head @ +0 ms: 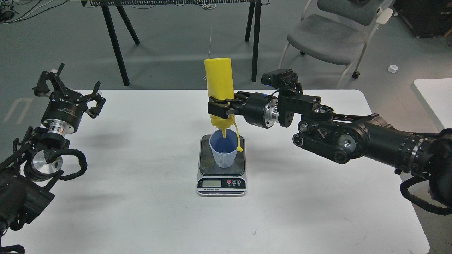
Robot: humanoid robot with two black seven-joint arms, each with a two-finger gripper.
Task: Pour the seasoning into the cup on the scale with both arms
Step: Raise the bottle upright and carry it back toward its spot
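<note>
The yellow seasoning bottle hangs upside down over the light blue ribbed cup. Its nozzle tip reaches just inside the cup's mouth. Its tethered cap dangles beside the cup's right rim. My right gripper is shut on the bottle's lower body near the nozzle end. The cup stands on the dark plate of the scale at the table's middle. My left gripper is open and empty above the table's far left edge, well away from the cup.
The white table carries only the scale and cup. Behind it stand black stand legs and a grey chair. A second white table edge shows at far right.
</note>
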